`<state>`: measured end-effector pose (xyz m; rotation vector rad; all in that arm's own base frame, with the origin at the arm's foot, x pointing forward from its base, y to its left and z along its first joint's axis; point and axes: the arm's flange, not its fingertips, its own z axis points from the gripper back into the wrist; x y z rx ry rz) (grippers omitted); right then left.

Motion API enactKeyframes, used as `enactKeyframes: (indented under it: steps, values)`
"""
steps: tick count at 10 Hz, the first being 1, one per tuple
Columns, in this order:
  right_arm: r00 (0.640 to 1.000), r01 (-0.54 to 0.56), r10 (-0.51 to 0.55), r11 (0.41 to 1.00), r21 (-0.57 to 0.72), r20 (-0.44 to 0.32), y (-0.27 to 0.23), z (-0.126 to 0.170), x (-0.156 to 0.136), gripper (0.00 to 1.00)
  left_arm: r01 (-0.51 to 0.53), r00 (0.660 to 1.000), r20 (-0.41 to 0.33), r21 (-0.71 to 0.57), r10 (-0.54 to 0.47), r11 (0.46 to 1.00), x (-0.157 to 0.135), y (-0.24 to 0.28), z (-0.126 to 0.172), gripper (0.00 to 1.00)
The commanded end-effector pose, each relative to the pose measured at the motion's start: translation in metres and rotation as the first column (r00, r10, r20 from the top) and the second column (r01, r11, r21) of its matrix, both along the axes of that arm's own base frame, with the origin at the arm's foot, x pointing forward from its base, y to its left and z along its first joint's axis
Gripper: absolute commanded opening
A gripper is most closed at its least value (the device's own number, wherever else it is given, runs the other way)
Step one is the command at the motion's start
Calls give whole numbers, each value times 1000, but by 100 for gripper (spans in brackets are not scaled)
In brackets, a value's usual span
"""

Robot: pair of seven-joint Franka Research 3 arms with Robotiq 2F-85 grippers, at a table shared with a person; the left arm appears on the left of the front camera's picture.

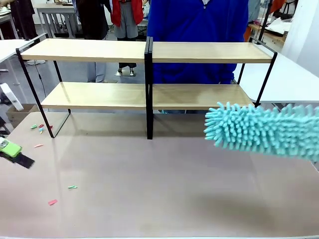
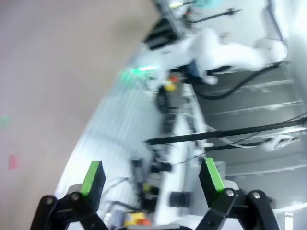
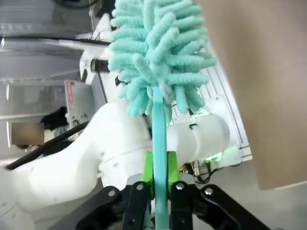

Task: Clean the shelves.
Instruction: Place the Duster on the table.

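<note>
Although the duster hangs over the table's right side, its fluffy teal head has not reached the shelves, which stand at the far edge in front of a person in blue. In the right wrist view the right gripper is clenched on the duster's thin teal handle, green pads pressed to it from both sides, the head splaying out beyond. The left gripper has its jaws spread wide with nothing between them; in the front view one green pad shows at the table's left edge, near a few scraps of pink and green litter on the table.

By the look of it, the duster is light and its microfibre fingers very soft, so they should give and drag over the boards without pushing the rack. The handle looks stiff yet slim and smooth, so it may twist in the pads if the head catches on the black frame or the centre post. The hold near the handle's lower end seems right, leaving the whole head free to sweep. The shelves look light enough to shift under a hard shove, so gentle strokes along each board would suit, top tier then bottom
</note>
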<state>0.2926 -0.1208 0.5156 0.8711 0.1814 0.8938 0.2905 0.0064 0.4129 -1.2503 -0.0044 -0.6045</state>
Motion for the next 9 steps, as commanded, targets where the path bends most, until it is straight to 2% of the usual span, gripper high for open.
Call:
enactKeyframes:
  steps: [1,2,3,4,5,6,9]
  values:
    - [992,95,-96,995,-11,-80,26,-64,39,12,-230,961,-206,-211,186,950,18,5,-41,100]
    - [985,101,-112,990,-94,-129,30,-95,56,12,-358,923,-230,-214,309,909,32,2,-65,100]
    - [983,75,-93,990,-117,-161,34,-112,66,12,-430,887,-274,-196,372,881,40,0,-82,100]
    - [977,86,-111,986,-142,-180,38,-121,70,12,-513,833,-299,-104,465,852,45,-1,-93,100]
    - [974,100,-123,987,-125,-190,41,-123,75,12,-543,804,-298,-18,514,839,52,-6,-93,100]
    - [974,130,-155,980,-152,-165,45,-126,83,12,-434,876,-301,-146,378,889,55,25,-97,100]
    - [962,129,-159,981,-147,-222,50,-137,88,12,-434,876,-301,-146,378,889,55,25,-97,100]
